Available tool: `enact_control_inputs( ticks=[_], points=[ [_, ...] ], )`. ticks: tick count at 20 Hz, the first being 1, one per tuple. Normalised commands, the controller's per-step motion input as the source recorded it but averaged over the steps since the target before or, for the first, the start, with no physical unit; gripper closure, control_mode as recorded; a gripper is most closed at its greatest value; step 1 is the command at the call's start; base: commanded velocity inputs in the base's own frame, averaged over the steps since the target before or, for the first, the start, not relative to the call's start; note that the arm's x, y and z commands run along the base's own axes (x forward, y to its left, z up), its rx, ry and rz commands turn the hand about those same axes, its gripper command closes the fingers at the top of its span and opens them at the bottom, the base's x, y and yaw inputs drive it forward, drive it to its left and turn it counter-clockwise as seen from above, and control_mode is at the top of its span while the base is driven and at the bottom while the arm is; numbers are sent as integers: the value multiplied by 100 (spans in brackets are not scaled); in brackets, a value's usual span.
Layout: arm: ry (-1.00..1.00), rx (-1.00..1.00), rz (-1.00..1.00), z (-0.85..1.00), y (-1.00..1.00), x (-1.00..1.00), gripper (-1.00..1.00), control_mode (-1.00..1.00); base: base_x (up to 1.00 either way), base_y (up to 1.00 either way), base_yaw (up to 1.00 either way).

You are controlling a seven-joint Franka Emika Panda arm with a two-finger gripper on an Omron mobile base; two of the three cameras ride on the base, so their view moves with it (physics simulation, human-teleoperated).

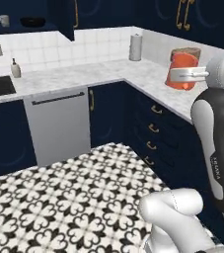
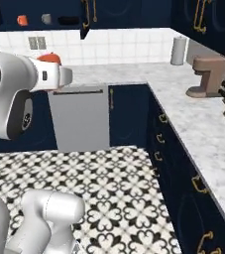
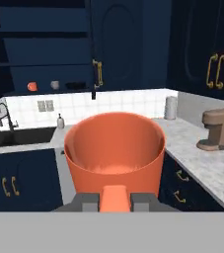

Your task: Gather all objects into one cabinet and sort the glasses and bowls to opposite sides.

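**Cup in hand, long carry to the shelf — risks ahead**

Gripper (image 3: pixel 115 200) is clamped on the handle of a small orange-red cylindrical cup (image 3: pixel 114 148); its handle is pinched between the fingers, w/ the mouth tipped toward the hand cam. In the left base view the same cup (image 1: pixel 181 70) sits at the end of the wrist, well above the white marbled countertop (image 1: pixel 84 75).

Target is far ahead & above the gripper: the dark navy wall cabinet w/ its tall door (image 3: pixel 92 49) swung open, edge-on, long curved brass handle (image 3: pixel 98 73) on it. On its navy shelf (image 3: pixel 49 92), ahead & to the gripper's left, already sit another small orange-red cup (image 3: pixel 32 86), a grey-beige cup (image 3: pixel 55 85) & a wide shallow glossy black bowl (image 3: pixel 76 85).

What could go wrong, as I judge it:
- Grip is on the handle only, so a quick swing or base start/stop could let the cup pivot or slip out.
- The open door edge hangs between gripper & shelf, slightly right of the shelf items; a straight approach may clip door or handle.
- The shelf is high, so the arm near full reach could catch the shelf lip w/ the cup.
- The free spot is tight: setting down beside the cups could knock them, or land the cup on the bowl side & spoil the sort.
- The black tap (image 3: pixel 3 116) & cream soap bottle (image 3: pixel 60 121) sit below the route; a low pass risks a bump.
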Motion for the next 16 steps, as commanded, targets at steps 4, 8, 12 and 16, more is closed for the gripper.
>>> enact_control_inputs(
  ticks=[4,8,12,16],
  points=[
    [0,0,0,0,0,0,100,100,28,97,51],
    [0,0,0,0,0,0,100,100,88,73,30],
    [0,0,0,0,0,0,100,100,100,79,17],
    [0,0,0,0,0,0,100,100,100,67,3]
  ],
)
